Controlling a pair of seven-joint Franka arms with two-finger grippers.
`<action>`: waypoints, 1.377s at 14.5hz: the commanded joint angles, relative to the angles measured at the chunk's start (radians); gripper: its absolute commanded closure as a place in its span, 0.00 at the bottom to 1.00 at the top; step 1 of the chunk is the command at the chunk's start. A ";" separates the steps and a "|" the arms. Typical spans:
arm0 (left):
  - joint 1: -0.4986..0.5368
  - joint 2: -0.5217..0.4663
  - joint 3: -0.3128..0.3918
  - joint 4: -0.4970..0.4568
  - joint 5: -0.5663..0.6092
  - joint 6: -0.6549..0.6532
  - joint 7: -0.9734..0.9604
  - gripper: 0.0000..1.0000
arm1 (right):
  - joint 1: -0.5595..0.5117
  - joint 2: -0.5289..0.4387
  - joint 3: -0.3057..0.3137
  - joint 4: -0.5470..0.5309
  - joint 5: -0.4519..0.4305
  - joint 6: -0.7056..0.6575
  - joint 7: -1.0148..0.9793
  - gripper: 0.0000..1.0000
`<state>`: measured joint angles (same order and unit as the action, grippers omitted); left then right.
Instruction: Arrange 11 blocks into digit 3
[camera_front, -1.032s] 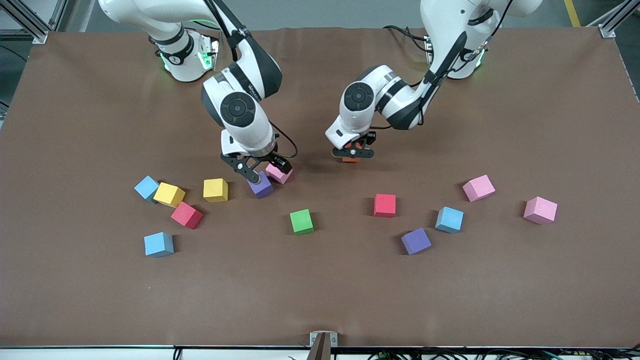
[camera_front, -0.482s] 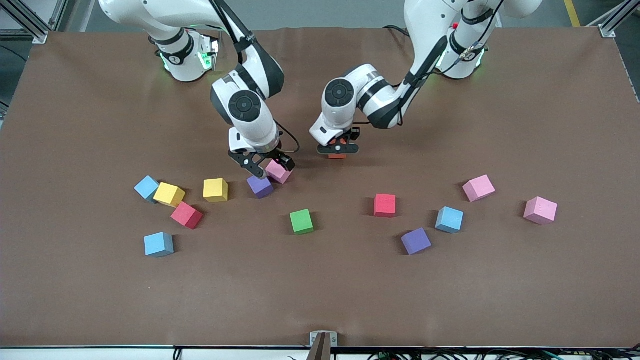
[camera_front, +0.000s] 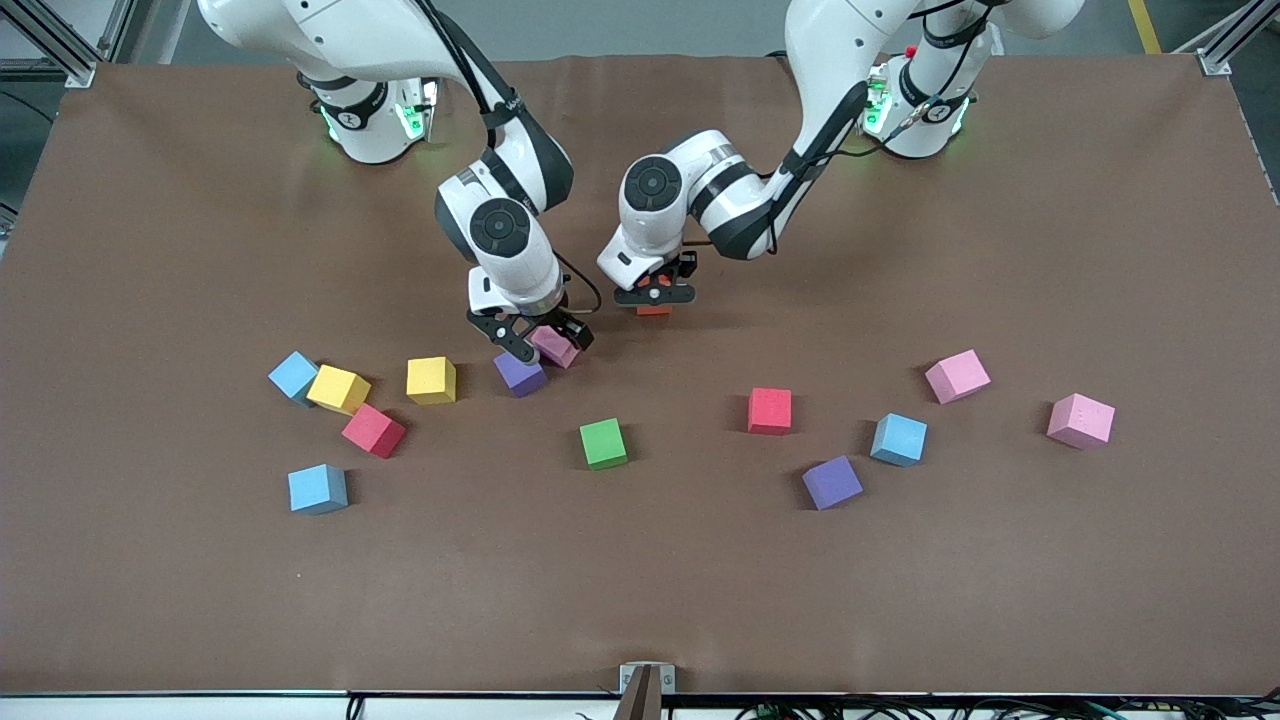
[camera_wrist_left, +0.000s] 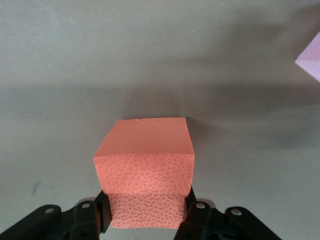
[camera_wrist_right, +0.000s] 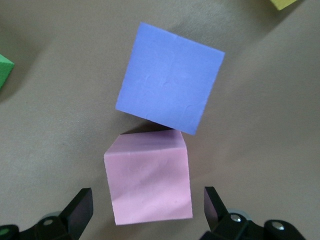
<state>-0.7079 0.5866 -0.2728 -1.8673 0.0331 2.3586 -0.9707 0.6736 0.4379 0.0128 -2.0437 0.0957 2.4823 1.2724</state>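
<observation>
left end effector (camera_front: 655, 297) clenched on the orange block (camera_wrist_left: 145, 170), held just above bare desk (camera_front: 1000, 600) near the middle, closer to the robot bases than every loose block. right end effector (camera_front: 540, 343) spread wide around a pink block (camera_wrist_right: 149, 177), fingers (camera_wrist_right: 80, 207) flanking it without touching; pink block resting on the desk, corner to corner with a purple block (camera_wrist_right: 170, 85).

still the gathering stage by the look of it: no part of the digit 3 laid yet, blocks scattered singly in a loose band across the desk. toward the right arm's end: two yellow blocks (camera_front: 431, 380), a red one (camera_front: 373, 431), two light blue (camera_front: 318, 489). green block (camera_front: 603, 443) mid-desk. toward the left arm's end: another red (camera_front: 770, 411), a purple (camera_front: 832, 482), a light blue (camera_front: 898, 439), two pink (camera_front: 1080, 420).

next, probably: set the orange block flat and square as a first piece, then let go. for the right: close squarely on the pink block's faces and lift straight, so as not to drag the touching purple neighbour.
</observation>
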 joint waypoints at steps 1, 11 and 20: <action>-0.031 0.012 0.000 0.016 0.017 -0.015 -0.016 0.65 | 0.011 0.007 -0.008 -0.007 0.009 0.033 0.011 0.02; -0.042 0.006 -0.009 0.019 0.022 -0.088 0.023 0.47 | 0.012 0.044 -0.008 -0.007 0.007 0.030 0.008 0.34; -0.025 -0.022 -0.008 0.034 0.024 -0.087 -0.023 0.00 | 0.006 0.015 -0.008 0.023 0.009 0.013 0.002 0.61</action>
<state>-0.7426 0.5864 -0.2801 -1.8480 0.0357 2.2918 -0.9569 0.6767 0.4824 0.0092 -2.0189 0.0957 2.5041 1.2724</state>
